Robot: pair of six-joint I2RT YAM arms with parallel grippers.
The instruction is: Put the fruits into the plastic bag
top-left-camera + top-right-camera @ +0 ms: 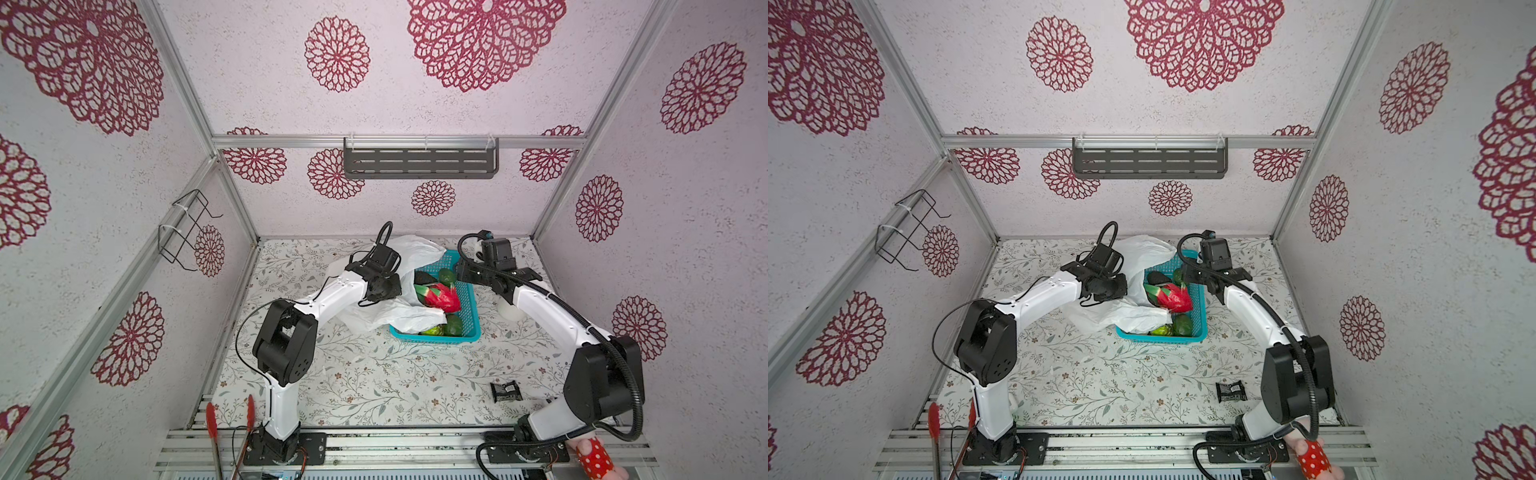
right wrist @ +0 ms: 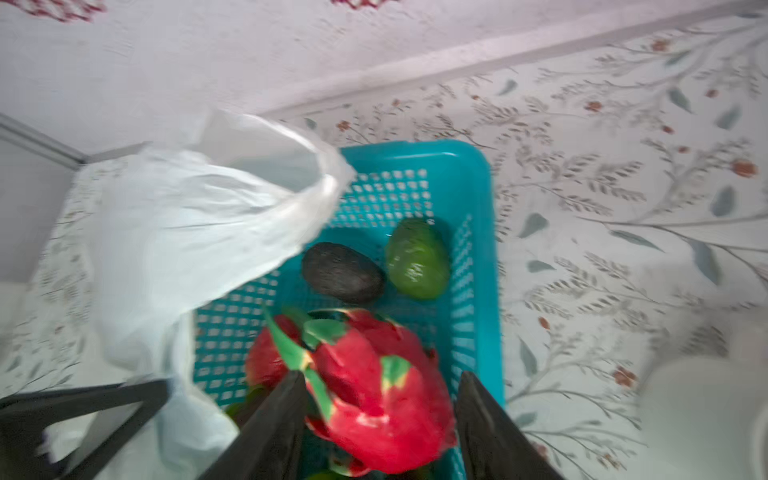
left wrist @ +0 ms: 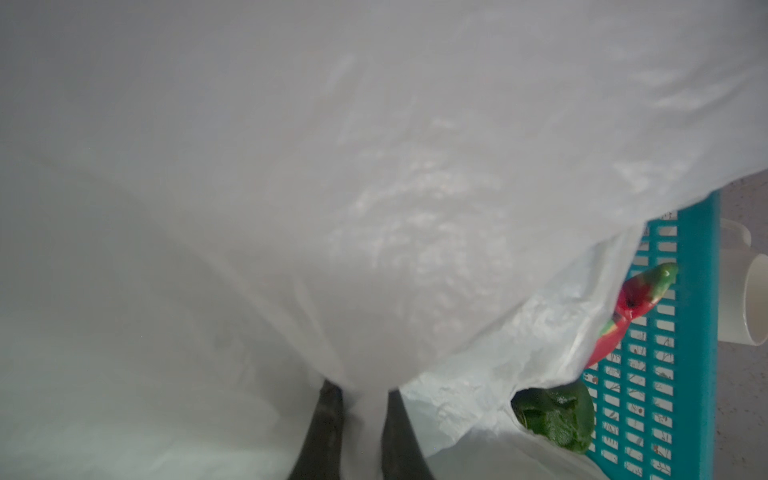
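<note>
Left gripper (image 3: 361,388) pinches the plastic bag (image 3: 374,166). Right gripper (image 2: 381,376) straddles the dragon fruit (image 2: 374,419), grip unclear; a loose hold could drop it.

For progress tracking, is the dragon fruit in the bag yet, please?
No: the dragon fruit is in the teal basket, outside the plastic bag.

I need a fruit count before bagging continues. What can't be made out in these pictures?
- Basket contents: in both top views the thin white plastic bag drapes over the teal perforated plastic basket, hiding whatever lies beneath.
- Left claw: left wrist view, bag film hides its tips.
- Right claw: right wrist view blurred.
</note>
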